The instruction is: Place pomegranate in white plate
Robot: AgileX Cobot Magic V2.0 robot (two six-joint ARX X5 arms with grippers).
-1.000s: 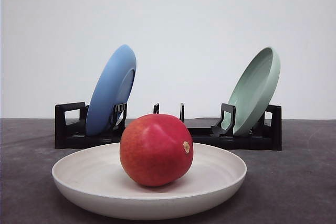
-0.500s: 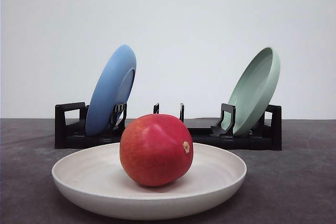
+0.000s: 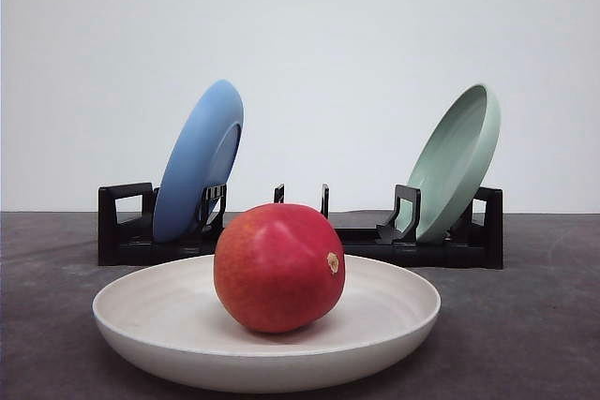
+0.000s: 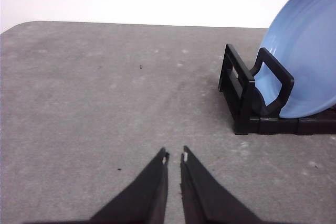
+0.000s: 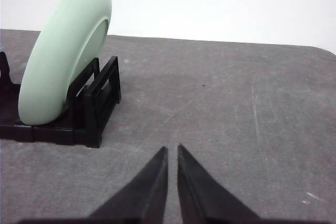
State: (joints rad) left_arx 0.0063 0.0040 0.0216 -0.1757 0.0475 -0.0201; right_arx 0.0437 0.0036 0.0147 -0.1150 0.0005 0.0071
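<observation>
Your smooth red roundish pomegranate [image 3: 278, 267] sat centre-frame in the shallow matte off-white plate [image 3: 150, 325]; both arms' fingers were clenched together, left [image 4: 174, 156] and right [image 5: 172, 148], holding nothing; no writing was readable.

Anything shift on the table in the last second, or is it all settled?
Nothing visibly changed. The pomegranate sits in the white plate as before, and the blue plate and green plate lean in the black rack as they did.

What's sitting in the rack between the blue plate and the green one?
Nothing. In the front view the black rack holds the blue plate at one end and the green plate at the other; the slots between them stand bare.
</observation>
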